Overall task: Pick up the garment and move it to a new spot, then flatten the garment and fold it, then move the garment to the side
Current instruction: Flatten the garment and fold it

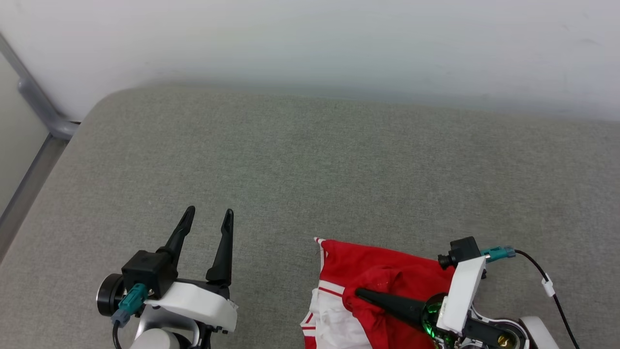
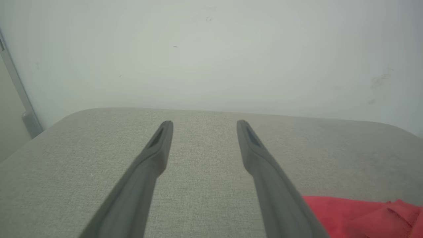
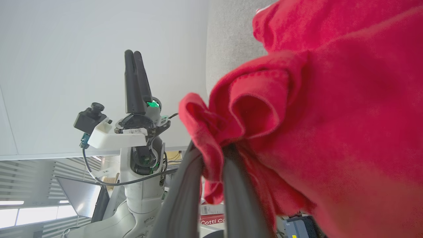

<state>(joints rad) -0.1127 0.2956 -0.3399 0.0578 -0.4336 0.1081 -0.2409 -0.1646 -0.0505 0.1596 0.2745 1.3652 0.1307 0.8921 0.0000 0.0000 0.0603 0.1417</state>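
Two pincers: left pincer (image 1: 209, 211) apart, right pincer (image 1: 360, 292) clamped on garment (image 1: 382, 265); label (image 3: 212, 220) perhaps "Cotti".

Head view looks down on the grey surface (image 1: 310, 160); both wrist views share the garment (image 3: 330, 132)

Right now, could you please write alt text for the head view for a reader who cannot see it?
The right gripper, at the lower right, is shut on a bunched fold of the red and white garment at the near edge of a grey padded surface. The left gripper is open and empty at the lower left; a pale wall rises behind.
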